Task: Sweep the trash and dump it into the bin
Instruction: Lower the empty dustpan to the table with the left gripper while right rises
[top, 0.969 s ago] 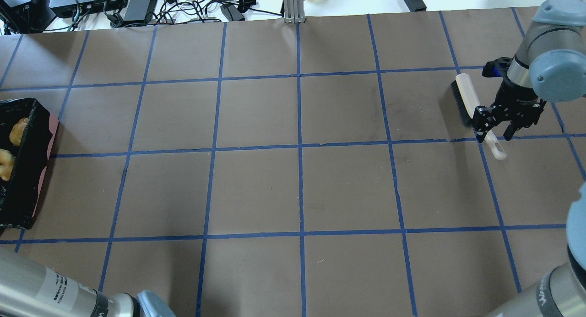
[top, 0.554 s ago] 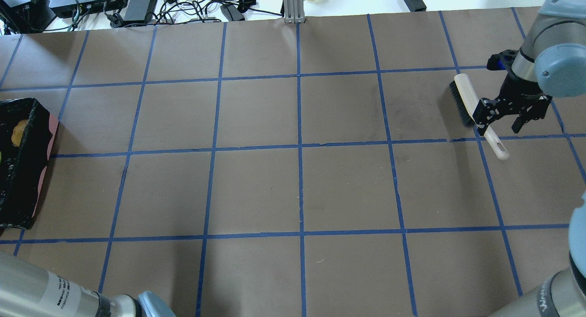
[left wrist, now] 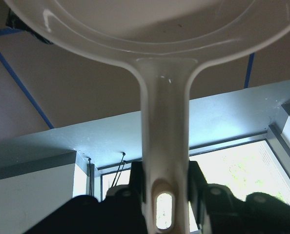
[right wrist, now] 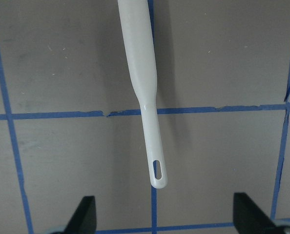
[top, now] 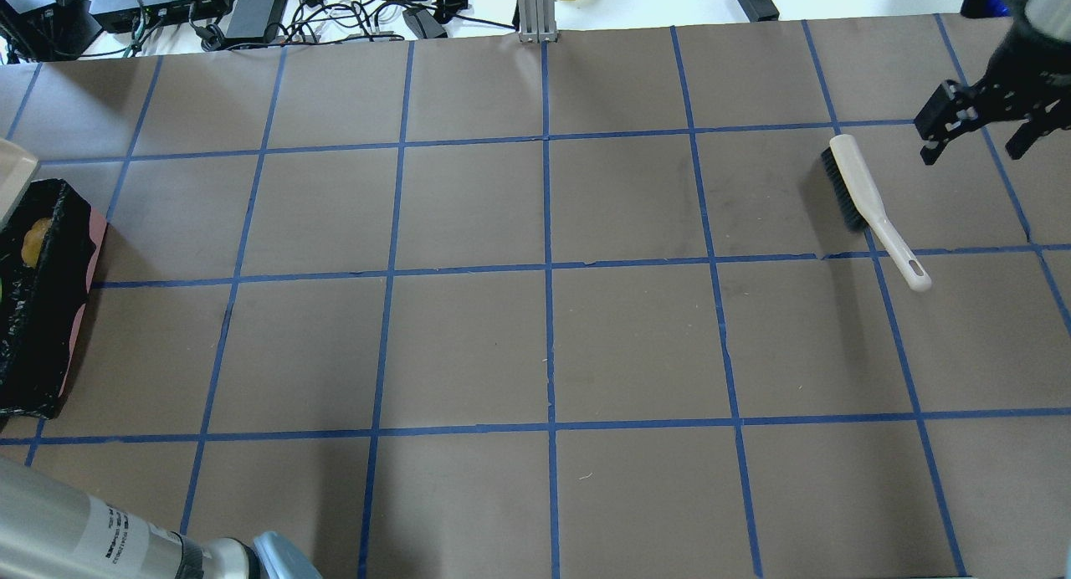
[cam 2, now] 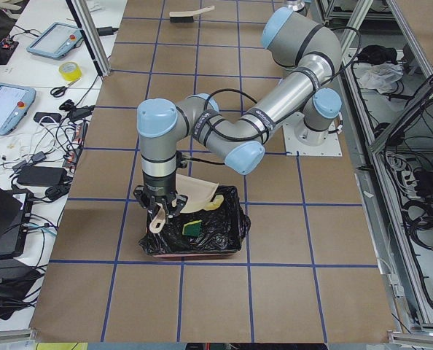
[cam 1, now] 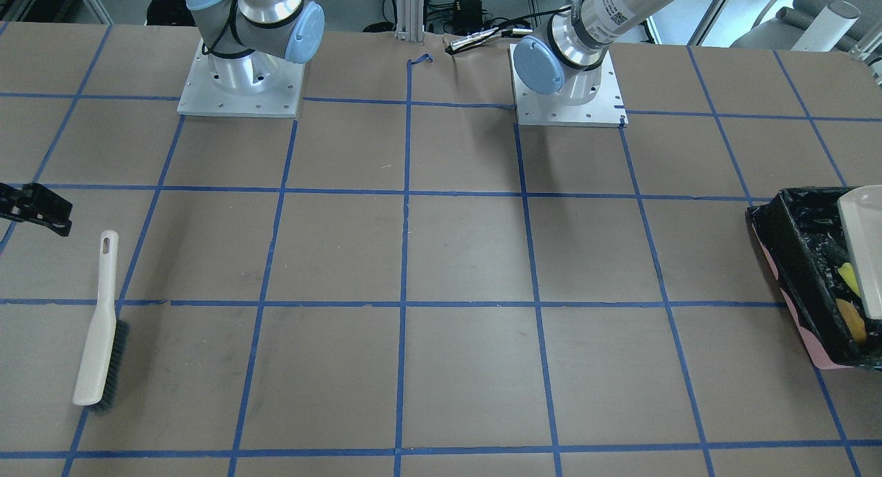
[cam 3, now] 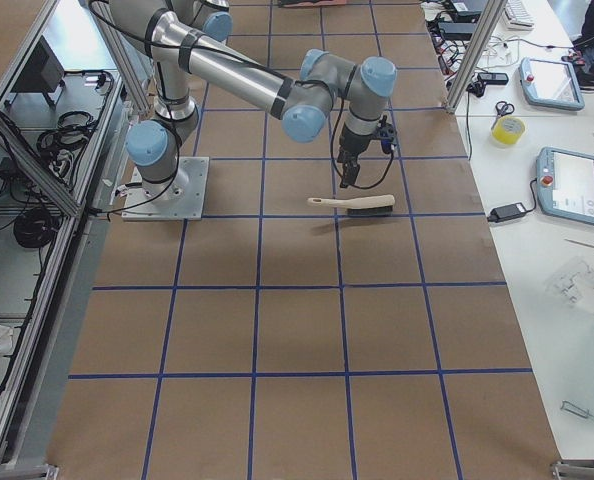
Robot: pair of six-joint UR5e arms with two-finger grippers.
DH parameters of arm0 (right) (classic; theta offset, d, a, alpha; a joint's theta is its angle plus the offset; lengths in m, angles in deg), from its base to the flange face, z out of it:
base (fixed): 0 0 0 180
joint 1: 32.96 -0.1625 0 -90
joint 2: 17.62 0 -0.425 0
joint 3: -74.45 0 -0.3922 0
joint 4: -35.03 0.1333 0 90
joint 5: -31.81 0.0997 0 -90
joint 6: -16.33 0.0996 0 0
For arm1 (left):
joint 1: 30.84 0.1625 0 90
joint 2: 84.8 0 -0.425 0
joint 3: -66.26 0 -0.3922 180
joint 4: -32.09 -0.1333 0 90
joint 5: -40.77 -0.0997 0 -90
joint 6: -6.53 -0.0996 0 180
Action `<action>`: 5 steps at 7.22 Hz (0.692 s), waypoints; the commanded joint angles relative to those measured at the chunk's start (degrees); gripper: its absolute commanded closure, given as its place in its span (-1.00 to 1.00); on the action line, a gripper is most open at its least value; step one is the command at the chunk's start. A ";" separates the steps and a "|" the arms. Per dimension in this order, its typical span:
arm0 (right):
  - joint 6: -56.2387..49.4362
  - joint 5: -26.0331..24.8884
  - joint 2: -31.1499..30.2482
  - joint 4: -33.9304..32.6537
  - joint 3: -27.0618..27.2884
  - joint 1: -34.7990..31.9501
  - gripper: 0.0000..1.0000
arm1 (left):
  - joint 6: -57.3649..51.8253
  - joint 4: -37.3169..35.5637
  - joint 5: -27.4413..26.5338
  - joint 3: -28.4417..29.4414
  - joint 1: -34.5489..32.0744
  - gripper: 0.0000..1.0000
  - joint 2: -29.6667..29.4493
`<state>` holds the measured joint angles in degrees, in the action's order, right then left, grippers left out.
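On my feeds the left gripper (left wrist: pixel 164 195) is clamped on the handle of the beige plastic dustpan (left wrist: pixel 155 29), one black finger pressed to each side of it. That arm holds the pan tilted over the rectangular pink bin lined with a crinkly black plastic bag (top: pixel 50 328), which sits well in from the table's edge on the robot's left. Inside the bin I can see the yellow sponge wedge with its green side (cam 2: pixel 193 227) lying on the black liner, and the golden-brown oval lump (top: pixel 35 240) near the bin's far end. From the front camera both show as a yellow and an orange-brown patch just beside the pan's edge. I can pick out the pale half-ring in the left view. On the other side of the table the right gripper (top: pixel 973 148) hangs in the air with its fingers spread wide and nothing between them. The beige hand brush with dark bristles (top: pixel 862 190) lies flat on the brown paper below it, apart from the fingers. Its slim handle crosses a blue tape line, and the hanging hole at its tip points toward the robot.
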<state>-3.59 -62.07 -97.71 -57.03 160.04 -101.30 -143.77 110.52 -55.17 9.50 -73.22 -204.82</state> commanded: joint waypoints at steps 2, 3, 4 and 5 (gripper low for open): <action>10.36 4.66 -2.27 9.97 -10.52 -5.80 -1.00 | 17.18 14.12 7.87 5.09 -9.77 1.00 -1.00; 15.56 4.76 -2.35 9.45 -10.88 -10.80 -1.00 | 25.25 14.20 8.22 3.86 -14.61 1.00 -1.26; 17.61 4.76 -2.36 9.53 -10.80 -15.55 -1.00 | 31.16 13.60 8.14 0.98 -18.84 1.00 -1.27; 20.07 4.68 -2.18 7.62 -10.19 -19.68 -1.00 | 32.61 11.76 8.66 -2.44 -22.27 1.00 -1.70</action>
<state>13.01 -57.43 -99.98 -47.98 149.54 -115.48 -115.46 123.73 -46.95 10.66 -90.76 -206.15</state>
